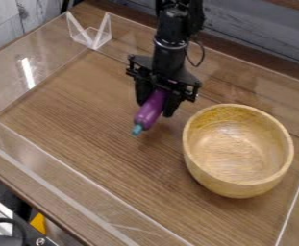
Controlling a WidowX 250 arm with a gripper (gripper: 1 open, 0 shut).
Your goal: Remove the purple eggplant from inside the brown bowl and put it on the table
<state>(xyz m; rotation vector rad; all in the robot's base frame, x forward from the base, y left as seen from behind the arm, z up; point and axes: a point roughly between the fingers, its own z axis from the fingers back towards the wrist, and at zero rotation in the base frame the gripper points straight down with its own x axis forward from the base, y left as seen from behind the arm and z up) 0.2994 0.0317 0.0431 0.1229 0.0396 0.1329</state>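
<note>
The purple eggplant hangs over the counter, to the left of the brown bowl, at about nine o'clock from it. The bowl looks empty inside. The gripper points down and is closed partway around the top end of the eggplant, holding it tight.

This looks like the putting-down step. The eggplant is out of the bowl and its low tip is close to the wood, but I cannot tell if it touches yet. The next move probably needs a little more lowering, then the gripper should open so the eggplant lies down on the counter.

The eggplant is tilted. Its long side runs from one o'clock to seven o'clock, and its green stem end points down toward seven o'clock.
</note>
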